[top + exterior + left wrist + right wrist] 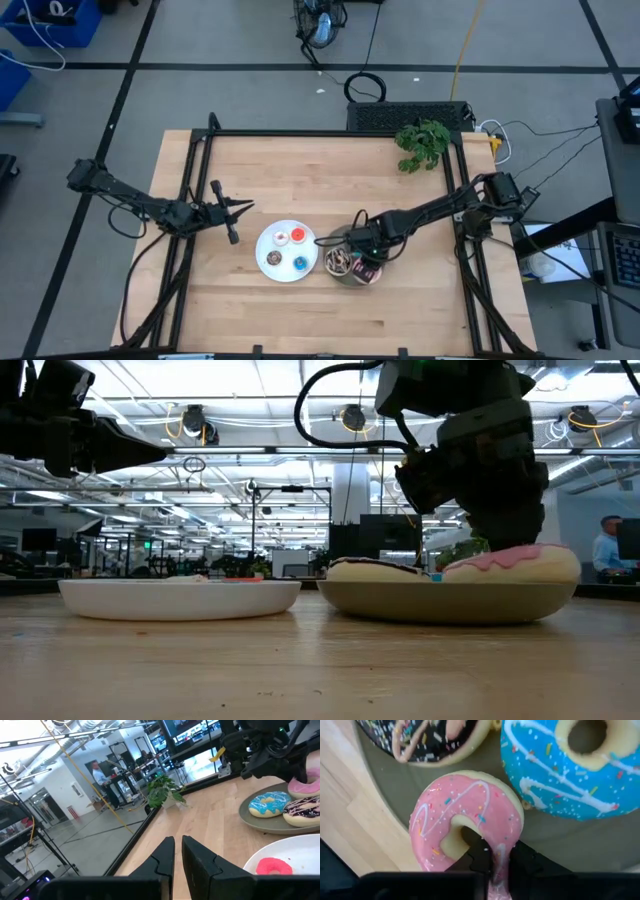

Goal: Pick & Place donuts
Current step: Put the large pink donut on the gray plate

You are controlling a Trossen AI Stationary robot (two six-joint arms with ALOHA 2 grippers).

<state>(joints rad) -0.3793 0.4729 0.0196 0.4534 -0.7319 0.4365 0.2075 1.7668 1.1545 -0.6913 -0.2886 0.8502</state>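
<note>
Three larger donuts lie on the grey plate (335, 240): pink (465, 820), blue sprinkled (570, 765) and chocolate sprinkled (420, 740). My right gripper (362, 252) stands over this plate, shut on the pink donut (510, 563). The white plate (288, 270) holds the tiny donuts: red (298, 236), white-pink (281, 238), dark brown (274, 258) and blue (301, 263). My left gripper (238, 207) hovers left of the white plate, slightly open and holding nothing. My right gripper has the pink donut's ring (501, 851) pinched between its fingers, one finger (479, 854) in the hole and the other outside the ring. It comes from above, pointing down. The donut lies flat at the grey plate's edge (540, 592).
The two plates sit side by side near the table's middle. A green leafy plant (422, 143) lies at the far right corner. A black frame rail (330, 133) runs around the tabletop. Bare wood stretches across the table's far half.
</note>
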